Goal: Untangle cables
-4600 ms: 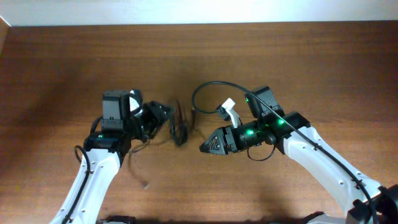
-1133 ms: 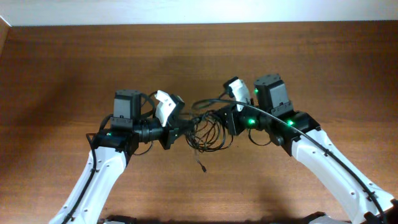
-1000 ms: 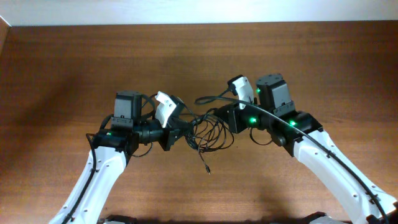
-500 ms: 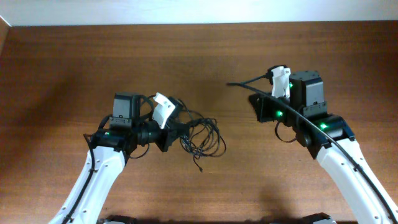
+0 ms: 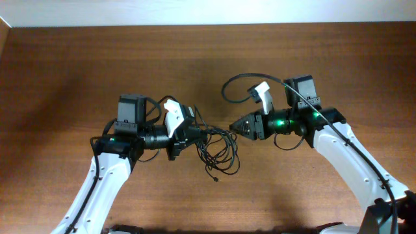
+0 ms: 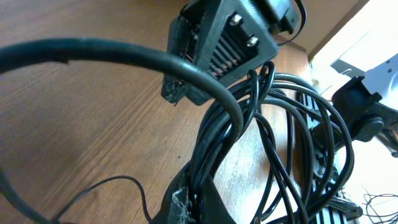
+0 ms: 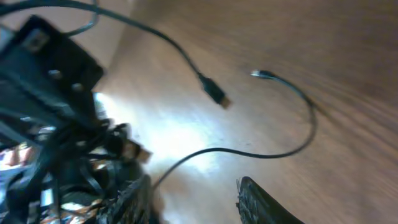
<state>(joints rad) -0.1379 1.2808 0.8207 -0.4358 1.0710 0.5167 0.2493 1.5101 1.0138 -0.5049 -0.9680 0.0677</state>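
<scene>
The cables [image 5: 221, 153] are a loose tangle of thin black loops between the two arms, with one plug end [image 5: 215, 177] trailing toward the front. My left gripper [image 5: 193, 133] is shut on the left side of the tangle. In the left wrist view several strands [image 6: 280, 124] rise from its closed tips [image 6: 196, 199]. My right gripper [image 5: 235, 127] points left at the tangle's right edge and stands open. In the right wrist view its gripper [image 7: 193, 186] holds nothing. One thin cord [image 7: 249, 152] curves over the table just beyond it, and a plug [image 7: 214, 92] lies farther off.
The brown wooden table [image 5: 78, 71] runs to a pale wall along the back. A thicker black arm cable [image 5: 237, 81] loops above the right wrist. Another thick arm cable [image 6: 93, 53] crosses the left wrist view.
My right gripper has closed partway. It swung away to the right, then came back low, pointing at the tangle. The tangle moved right with the left gripper.
</scene>
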